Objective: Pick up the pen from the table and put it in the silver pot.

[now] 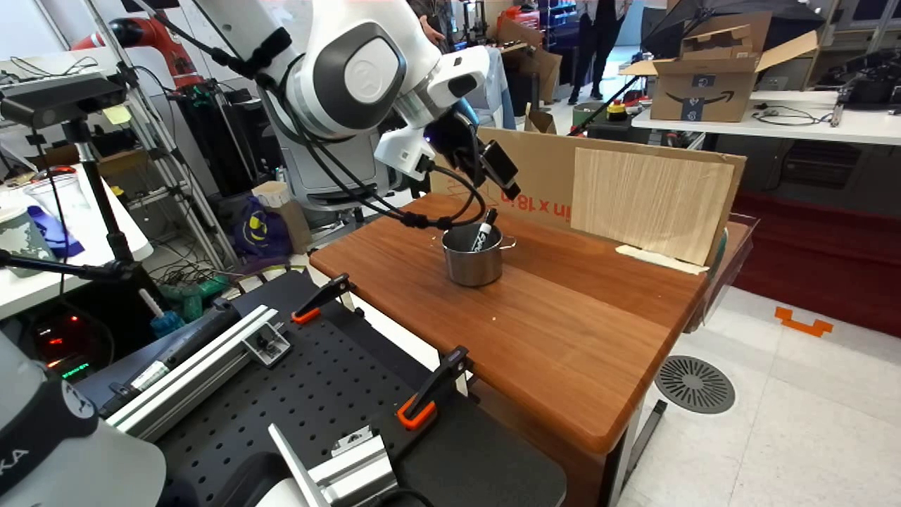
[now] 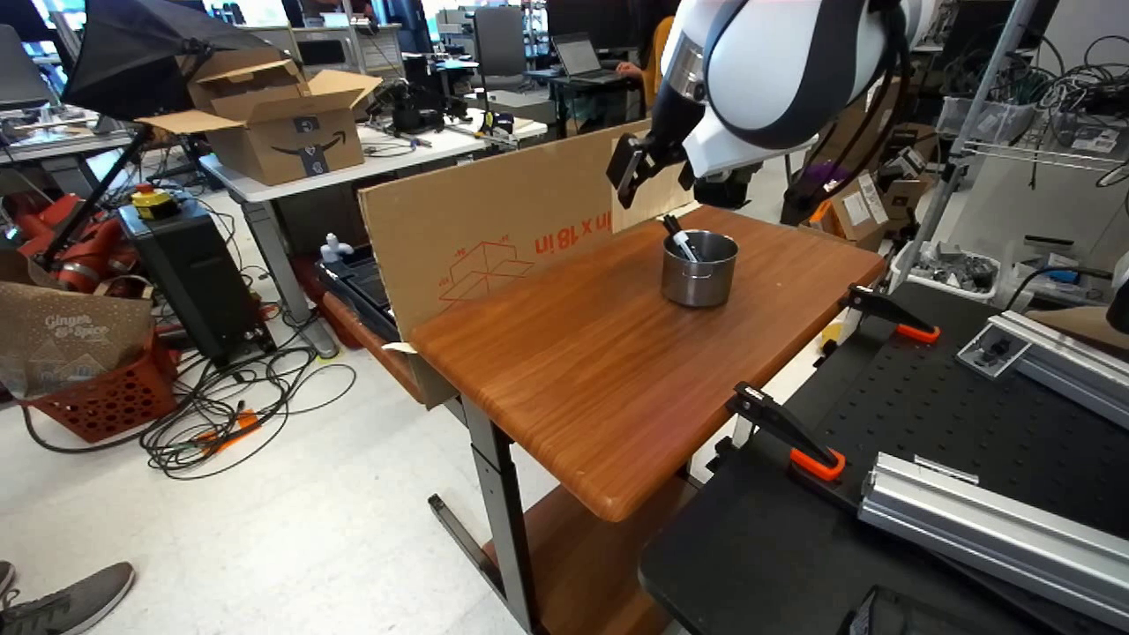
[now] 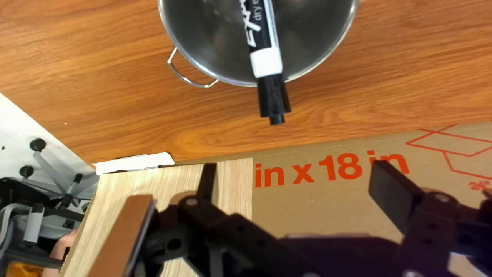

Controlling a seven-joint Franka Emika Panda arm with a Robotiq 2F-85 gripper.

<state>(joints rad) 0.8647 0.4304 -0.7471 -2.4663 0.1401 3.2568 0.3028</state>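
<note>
The pen is a black-and-white marker with a black cap [image 1: 483, 234] [image 2: 681, 240] [image 3: 266, 61]. It leans inside the silver pot [image 1: 473, 269] [image 2: 697, 284] [image 3: 221, 57], with its capped end sticking up past the rim. Its lower end is hidden in both exterior views and cut off in the wrist view. The pot stands upright on the reddish-brown table [image 1: 563, 345] [image 2: 573, 388] [image 3: 115, 104]. My gripper [image 1: 508, 172] [image 2: 624, 175] [image 3: 295, 169] is open and empty. It is above the pot and toward the cardboard, apart from pen and pot.
A cardboard panel [image 1: 535, 165] [image 2: 485, 238] stands along the table's far edge, with a pale wood board [image 1: 651, 204] on it. Black clamps with orange pads [image 1: 429, 394] [image 2: 794, 437] sit at the near edge beside a black perforated board [image 1: 317, 380].
</note>
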